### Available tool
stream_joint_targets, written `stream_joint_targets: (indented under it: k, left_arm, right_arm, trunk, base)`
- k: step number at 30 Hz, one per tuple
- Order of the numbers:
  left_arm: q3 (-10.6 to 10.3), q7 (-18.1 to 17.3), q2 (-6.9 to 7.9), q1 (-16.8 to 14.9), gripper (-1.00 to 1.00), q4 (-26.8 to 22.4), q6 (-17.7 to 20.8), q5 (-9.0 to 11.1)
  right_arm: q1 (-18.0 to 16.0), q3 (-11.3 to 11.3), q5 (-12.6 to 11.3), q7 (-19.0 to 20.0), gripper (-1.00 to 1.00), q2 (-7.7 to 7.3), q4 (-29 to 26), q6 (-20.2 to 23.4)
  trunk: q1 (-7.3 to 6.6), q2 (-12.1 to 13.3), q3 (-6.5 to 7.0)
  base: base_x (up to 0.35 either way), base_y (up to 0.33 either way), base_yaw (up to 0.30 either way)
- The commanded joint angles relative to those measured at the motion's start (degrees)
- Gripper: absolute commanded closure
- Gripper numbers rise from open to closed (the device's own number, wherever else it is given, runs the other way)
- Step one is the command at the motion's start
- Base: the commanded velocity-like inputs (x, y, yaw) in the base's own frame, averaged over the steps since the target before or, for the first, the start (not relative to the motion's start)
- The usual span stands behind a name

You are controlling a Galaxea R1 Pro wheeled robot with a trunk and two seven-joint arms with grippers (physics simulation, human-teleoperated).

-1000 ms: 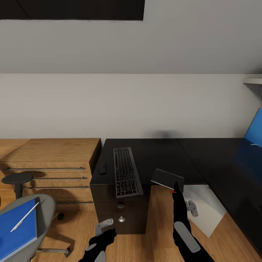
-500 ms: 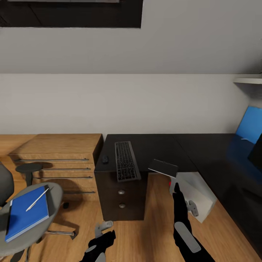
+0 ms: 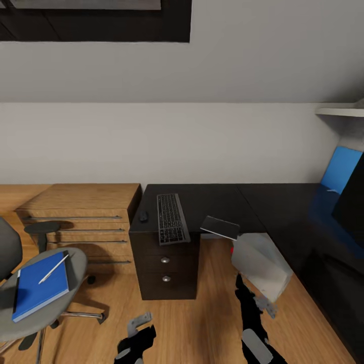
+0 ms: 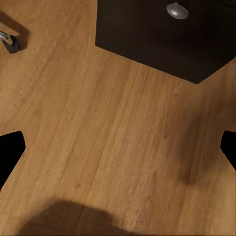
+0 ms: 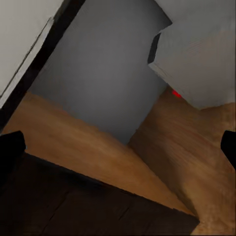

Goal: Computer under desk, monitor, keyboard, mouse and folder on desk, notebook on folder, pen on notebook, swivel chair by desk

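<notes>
Both black pincers, left (image 3: 135,337) and right (image 3: 241,296), hang empty (jaws wide) before the glossy black desk (image 3: 212,202).

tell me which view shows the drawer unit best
The head view: the drawer unit shows whole, under the keyboard, with two knobs. The left wrist view catches its lower corner with one knob; the right wrist view's dark surface is unclear.

Home office corner of a room: L-shaped black desk (image 3: 283,205) against a plain white wall, keyboard (image 3: 171,218) and mouse (image 3: 144,216) on its top, drawer unit beneath. Grey swivel chair (image 3: 43,303) at 8 o'clock, light wood drawer cabinet (image 3: 81,217) between 8 and 9 o'clock, wood plank floor (image 3: 202,323)
</notes>
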Motion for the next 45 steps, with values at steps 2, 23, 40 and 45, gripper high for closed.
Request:
stream_joint_targets:
  k: [2,23,40,45]
  left_arm:
    - [-0.18,0.41,0.06,-0.04,-1.00,0.15,-0.50,0.24]
    - [0.21,-0.13,0.23,-0.04,-1.00,20.20,-3.35,0.96]
    - [-0.10,-13.53,0.21,-0.04,-1.00,28.06,-4.45,0.44]
    - [-0.13,-14.02,0.03,-0.04,-1.00,28.59,-4.62,0.34]
  right_arm:
    - [-0.28,0.40,3.86,0.26,-1.00,0.59,3.31,-0.44]
    - [-0.43,1.64,30.25,-8.07,-1.00,1.51,29.19,-0.87]
    - [-0.30,1.72,30.88,-8.44,-1.00,1.24,29.94,-1.41]
    - [-0.28,2.14,33.56,-8.37,-1.00,1.22,29.91,-1.71]
  trunk:
    - [-0.23,0.37,0.13]
    - [-4.84,8.79,3.90]
    - [-8.57,15.61,6.95]
    - [-9.67,17.61,7.85]
  base:
    - [-0.008,-0.005,0.000]
    - [-0.001,0.000,0.000]
    - [0.000,0.000,0.000]
    - [0.000,0.000,0.000]
